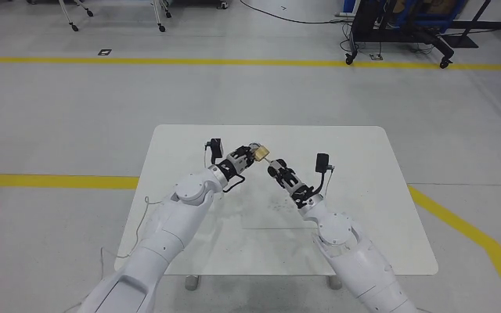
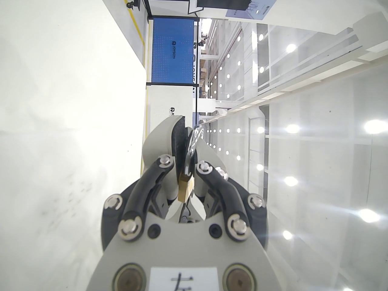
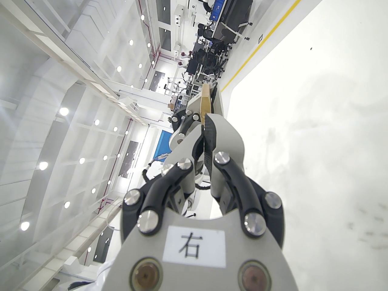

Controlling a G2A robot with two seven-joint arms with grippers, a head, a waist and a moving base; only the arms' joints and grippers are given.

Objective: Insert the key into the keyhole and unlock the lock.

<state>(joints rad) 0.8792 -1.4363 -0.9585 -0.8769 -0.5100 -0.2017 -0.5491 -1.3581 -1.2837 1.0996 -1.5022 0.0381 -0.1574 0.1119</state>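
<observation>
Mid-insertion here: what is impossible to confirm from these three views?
Key: right wrist view, the shut right gripper hides it; too small in the top view.
Keyhole: the lock shows edge-on in the right wrist view, so whether the key is in cannot be told.
Shackle, open or latched: left wrist view, the left gripper clamps over it.

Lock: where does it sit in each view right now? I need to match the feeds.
Top view: lock over the table's far half, mid-width, held by the left tool, facing the right tool.
Left wrist view: lock clamped at the tips of the left tool.
Right wrist view: lock just beyond the right tool.
Shared landmark: the white table.
</observation>
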